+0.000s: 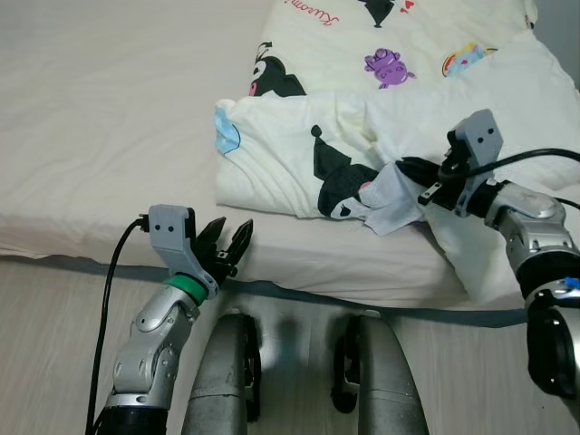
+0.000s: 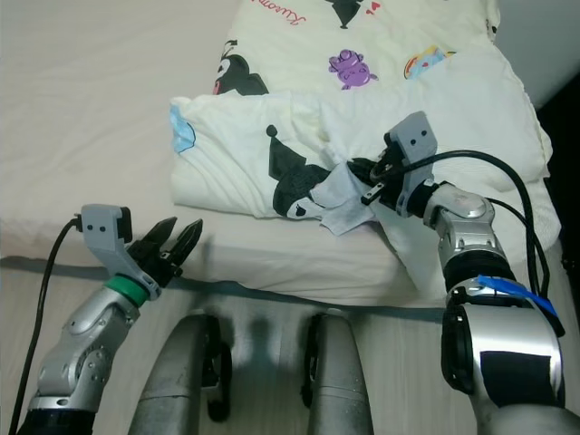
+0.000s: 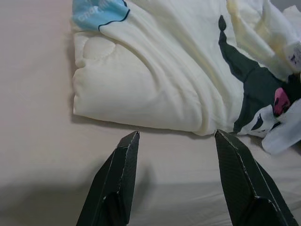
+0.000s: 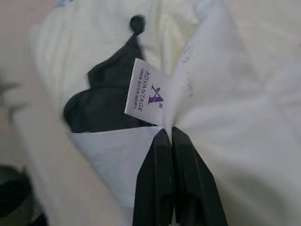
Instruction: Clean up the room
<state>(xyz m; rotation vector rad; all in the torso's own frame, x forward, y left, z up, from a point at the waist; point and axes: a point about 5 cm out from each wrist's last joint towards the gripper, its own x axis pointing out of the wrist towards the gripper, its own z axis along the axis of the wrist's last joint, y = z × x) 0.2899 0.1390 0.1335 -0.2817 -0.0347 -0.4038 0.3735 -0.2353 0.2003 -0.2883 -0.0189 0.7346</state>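
Observation:
A cream quilt (image 1: 299, 154) printed with black cartoon figures lies folded on the bed (image 1: 109, 118), its corner near the front edge. My right gripper (image 1: 405, 174) is shut on the quilt's corner, pinching the fabric beside a white label (image 4: 145, 92); the pale corner flap (image 1: 391, 207) hangs from the black fingers (image 4: 162, 188). My left gripper (image 1: 228, 246) hovers open at the bed's front edge, just short of the quilt's left fold (image 3: 136, 89), with nothing between its fingers.
The bed's beige sheet stretches wide to the left. The rest of the quilt (image 1: 408, 54) runs toward the back right. Pale wooden floor (image 1: 54, 344) lies below the bed edge, with my two grey legs (image 1: 299, 381) standing against it.

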